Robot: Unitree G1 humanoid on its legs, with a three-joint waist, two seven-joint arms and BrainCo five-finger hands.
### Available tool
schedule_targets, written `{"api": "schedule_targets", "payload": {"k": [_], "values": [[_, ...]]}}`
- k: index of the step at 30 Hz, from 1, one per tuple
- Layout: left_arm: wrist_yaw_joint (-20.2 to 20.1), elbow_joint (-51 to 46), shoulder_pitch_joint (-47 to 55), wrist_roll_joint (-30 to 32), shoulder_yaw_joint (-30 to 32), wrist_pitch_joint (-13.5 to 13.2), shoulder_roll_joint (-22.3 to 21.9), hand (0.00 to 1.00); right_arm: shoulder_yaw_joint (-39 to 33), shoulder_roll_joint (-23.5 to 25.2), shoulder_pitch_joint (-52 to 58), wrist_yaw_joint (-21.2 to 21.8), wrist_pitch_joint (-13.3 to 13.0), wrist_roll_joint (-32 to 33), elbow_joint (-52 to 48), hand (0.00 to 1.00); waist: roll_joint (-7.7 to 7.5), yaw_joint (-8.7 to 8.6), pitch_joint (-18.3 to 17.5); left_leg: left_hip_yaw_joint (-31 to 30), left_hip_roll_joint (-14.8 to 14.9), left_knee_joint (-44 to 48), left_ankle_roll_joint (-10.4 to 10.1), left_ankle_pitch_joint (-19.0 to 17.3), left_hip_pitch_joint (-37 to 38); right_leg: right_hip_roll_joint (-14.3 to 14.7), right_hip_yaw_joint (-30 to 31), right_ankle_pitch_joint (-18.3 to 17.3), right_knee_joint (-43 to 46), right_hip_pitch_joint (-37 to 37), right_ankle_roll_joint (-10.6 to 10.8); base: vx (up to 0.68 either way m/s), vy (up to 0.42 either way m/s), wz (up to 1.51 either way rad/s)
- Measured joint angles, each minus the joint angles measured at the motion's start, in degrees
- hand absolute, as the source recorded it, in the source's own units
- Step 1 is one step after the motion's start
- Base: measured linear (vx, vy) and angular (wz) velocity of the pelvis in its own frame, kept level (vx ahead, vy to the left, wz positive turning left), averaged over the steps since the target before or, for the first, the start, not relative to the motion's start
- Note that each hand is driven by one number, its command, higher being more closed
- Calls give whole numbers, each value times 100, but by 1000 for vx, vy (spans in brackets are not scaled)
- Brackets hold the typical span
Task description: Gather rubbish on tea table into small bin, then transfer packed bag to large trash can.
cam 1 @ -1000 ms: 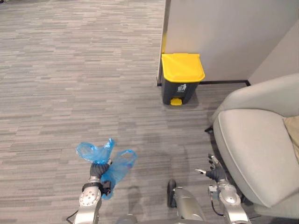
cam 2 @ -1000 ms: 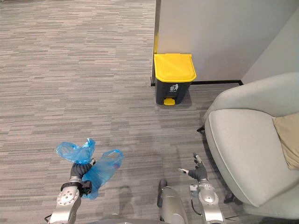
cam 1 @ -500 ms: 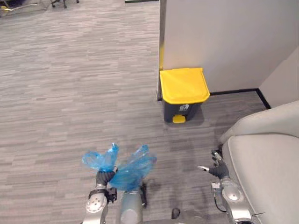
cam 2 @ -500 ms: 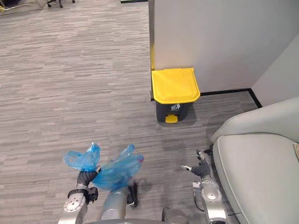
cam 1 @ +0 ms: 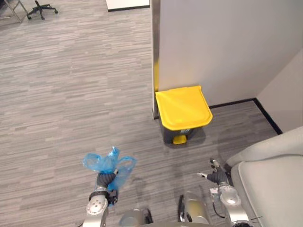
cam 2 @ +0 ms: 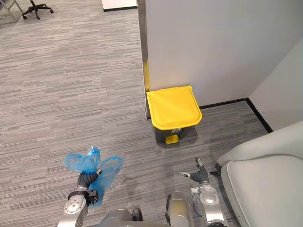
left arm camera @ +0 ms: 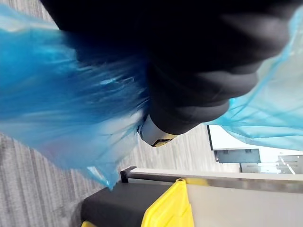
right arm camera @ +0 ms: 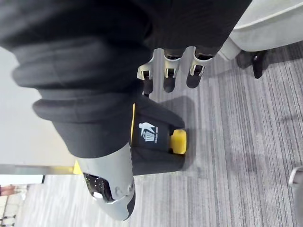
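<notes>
At the far left, an office chair [cam 1: 41, 8] stands at the top edge of the grey striped floor [cam 1: 71, 94]. Nearer to the robot, the left hand [cam 1: 105, 180] is clenched round the gathered neck of the blue bag [cam 1: 102, 162]. The loose top of the bag stands up above the fist, and its body hangs beside the hand, clear of the floor.

The bag is of thin, soft film and seems light. It will probably swing and change its shape when it is carried, and it may slip through the fingers or tear if it is pulled hard. In my judgement the twisted neck, where the hand already grasps it, is the right place to hold it, not the thin body.

To the right, the large trash can [cam 1: 183, 109] stands against the corner of the wall [cam 1: 222, 47], well apart from the bag. Its yellow lid [cam 2: 173, 108] is closed, and a small yellow pedal [cam 1: 179, 139] shows at its foot.

Further right, the right hand [cam 1: 217, 177] hangs low with its fingers [right arm camera: 170, 71] relaxed and holds nothing. It is just beside the grey armchair [cam 1: 272, 184].
</notes>
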Motion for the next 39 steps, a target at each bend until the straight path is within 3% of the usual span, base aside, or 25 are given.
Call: {"api": "schedule_targets", "payload": {"k": [1,2,4,5,7,8,10,12,13,14,17,20,31,34,37,39], "values": [[-5,94,-4,4,4,-4,28,100,-18,-41,32,-4,0,0,64,0,8,-103,4,-269,41,-5,-216,-136,227,58,69,1011,-313,218,-167,496,-193,42],[-4,182,-17,5,0,3,-11,100,-22,-110,27,-3,2,-1,164,0,127,-106,-36,-371,147,-11,-231,-142,245,152,8,972,-209,214,-207,580,-235,37],[-9,209,-37,8,32,-1,-36,100,-117,-140,-95,-2,8,0,163,0,206,-115,-46,-575,412,393,-487,33,133,263,-254,461,40,326,-396,564,-298,37],[-15,214,-109,7,32,5,-90,100,-124,-138,-11,-3,6,3,135,0,229,-126,-29,-665,624,1415,-559,158,-184,379,-443,360,-177,735,-451,516,-305,52],[-16,205,-116,3,24,1,-170,100,-70,-35,107,-16,0,13,-93,0,203,3,11,-637,974,2938,-480,514,-767,499,-494,293,-560,1321,-550,361,-159,13],[-20,204,-114,4,-20,2,-176,100,-91,10,126,-52,-8,56,-218,0,153,53,25,-544,1063,3360,-433,211,-1097,526,-428,281,-739,1551,-568,319,-80,-20],[-43,200,-104,4,-33,4,-182,100,-108,37,76,-117,-46,77,-317,0,127,80,11,-462,1023,3089,-370,-34,-1386,522,-334,286,-859,1640,-561,217,-4,-34],[-115,200,-106,3,-27,6,-221,100,-247,158,-39,-153,-30,126,-301,0,162,95,9,-400,922,1658,-359,-17,-1521,522,-171,288,-869,1656,-530,184,117,-43],[-121,200,-109,0,-27,5,-260,100,-302,189,-38,-166,-30,147,-301,0,184,87,1,-407,889,1135,-436,168,-1479,535,-109,279,-869,1667,-474,180,190,-48],[-123,216,-107,-3,-25,4,-324,100,-398,221,-21,-170,-31,266,-265,0,240,84,-7,-412,856,607,-367,624,-1373,590,-5,200,-884,1720,-302,178,171,-39],[-132,173,-120,-1,-77,24,-332,100,-473,284,174,-169,-14,325,-288,0,64,75,-73,-155,559,351,-341,659,-1115,322,226,213,-1068,1815,-114,144,146,-28],[-131,173,-116,1,-47,24,-240,100,-468,290,223,-165,-12,323,-249,0,84,66,-84,28,446,151,-332,653,-962,231,441,268,-1205,1814,-5,53,87,-32],[-115,246,10,7,291,53,-44,100,-475,59,15,-168,7,321,403,0,91,65,-120,326,498,-216,-286,603,-860,435,1034,492,-1553,1571,30,30,-9,-30],[-108,245,12,6,305,53,51,100,-468,-5,-84,-172,10,322,446,0,114,62,-125,287,547,115,-249,364,-1009,458,1143,506,-1466,1495,54,56,39,-28],[-113,208,6,7,256,53,64,100,-471,-23,-137,-176,11,322,426,0,185,58,-90,228,654,573,-190,26,-1067,482,1138,333,-730,1258,200,14,84,-7],[-113,167,-30,7,223,58,99,100,-492,-21,-105,-219,12,323,340,0,191,43,42,59,598,838,-19,-390,-875,352,739,20,1122,574,329,-17,116,15]]}}
